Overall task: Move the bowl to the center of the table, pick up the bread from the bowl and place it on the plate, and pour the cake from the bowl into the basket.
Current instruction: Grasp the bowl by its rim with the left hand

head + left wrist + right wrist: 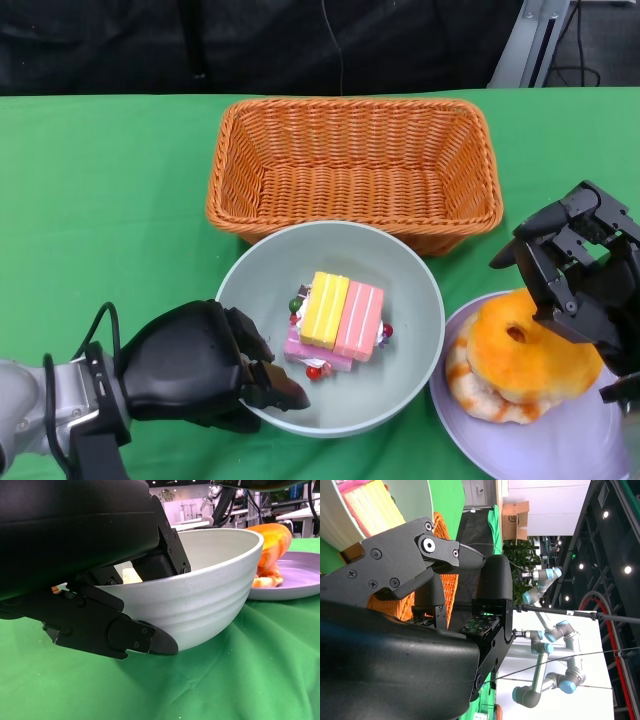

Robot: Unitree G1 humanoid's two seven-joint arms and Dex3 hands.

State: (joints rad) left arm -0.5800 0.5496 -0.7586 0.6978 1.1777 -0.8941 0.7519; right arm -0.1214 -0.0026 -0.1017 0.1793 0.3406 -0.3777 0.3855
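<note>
Grey-green bowl [410, 290], cake [338, 318] inside | left robot hand [200, 365] closing around rim | right robot hand [580, 262] shut

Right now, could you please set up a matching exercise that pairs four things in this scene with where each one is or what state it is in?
Things:
1. bread
2. cake
3. basket
4. left hand

Places or states:
A. closing around the near rim of the bowl
B. lying inside the bowl
C. resting on the purple plate
D. standing empty behind the bowl

Pairs: 1-C, 2-B, 3-D, 4-A
</note>
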